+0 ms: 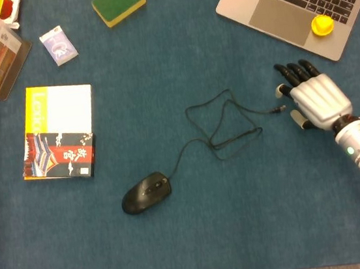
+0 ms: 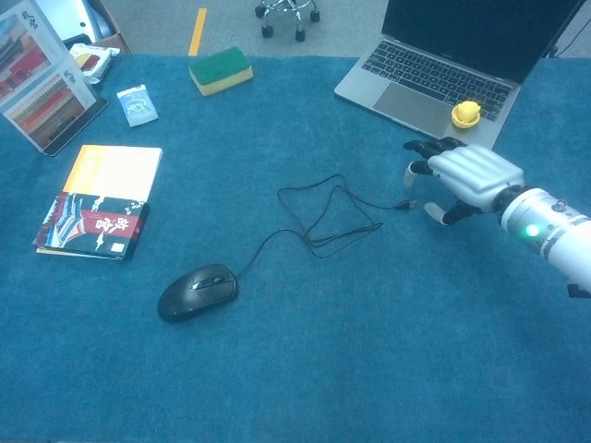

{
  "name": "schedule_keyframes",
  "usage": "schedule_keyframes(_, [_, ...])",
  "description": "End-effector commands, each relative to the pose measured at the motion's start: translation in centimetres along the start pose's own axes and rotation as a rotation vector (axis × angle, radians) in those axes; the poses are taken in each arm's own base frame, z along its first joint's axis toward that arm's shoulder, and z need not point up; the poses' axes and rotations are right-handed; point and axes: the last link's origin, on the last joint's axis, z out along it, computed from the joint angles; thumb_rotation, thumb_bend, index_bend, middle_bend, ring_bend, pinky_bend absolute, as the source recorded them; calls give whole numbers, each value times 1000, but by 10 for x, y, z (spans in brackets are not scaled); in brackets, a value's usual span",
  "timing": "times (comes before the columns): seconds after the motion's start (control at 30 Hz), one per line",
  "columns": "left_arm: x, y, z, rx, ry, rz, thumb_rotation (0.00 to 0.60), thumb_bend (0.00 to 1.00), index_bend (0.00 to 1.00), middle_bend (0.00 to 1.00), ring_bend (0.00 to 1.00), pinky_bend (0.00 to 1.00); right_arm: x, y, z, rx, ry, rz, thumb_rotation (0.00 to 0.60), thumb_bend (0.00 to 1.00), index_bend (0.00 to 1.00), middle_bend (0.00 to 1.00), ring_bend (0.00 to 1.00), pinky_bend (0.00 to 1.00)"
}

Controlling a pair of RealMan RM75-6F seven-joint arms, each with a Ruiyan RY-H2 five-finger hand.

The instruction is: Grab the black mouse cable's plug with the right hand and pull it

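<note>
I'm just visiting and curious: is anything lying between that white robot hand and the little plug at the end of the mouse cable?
Nothing visible does. The plug lies on bare blue cloth right beside the right hand, whose fingers are spread.

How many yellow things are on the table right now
3 with plain yellow: the small yellow toy on the laptop's palm rest, the sponge's yellow underside at the far edge, and the yellow-covered book on the left. Others may lie out of frame.
</note>
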Motion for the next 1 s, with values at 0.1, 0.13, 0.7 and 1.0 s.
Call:
schedule_keyframes(0.1, [0, -1, -1, 3, 0, -3, 600, 31, 362, 256, 363, 534, -3, -4, 6, 9, -2, 10, 600, 397, 318, 0, 0, 0])
schedule_keyframes(0.13, [0, -1, -1, 4, 0, -3, 600, 32, 362, 256, 363, 534, -3, -5, 7, 11, -1, 11, 600, 397, 318, 0, 0, 0])
schedule_keyframes(0.7, [1, -6, -5, 14, 8, -14, 600, 31, 362, 256, 363, 534, -10, -14, 10, 38, -9, 8, 600, 407, 369, 0, 0, 0])
schedule_keyframes(1.0, [1, -6, -8, 14, 13, -16, 600, 32, 362, 256, 363, 534, -14, -13, 12, 28, 0, -8, 600, 409, 434, 0, 0, 0])
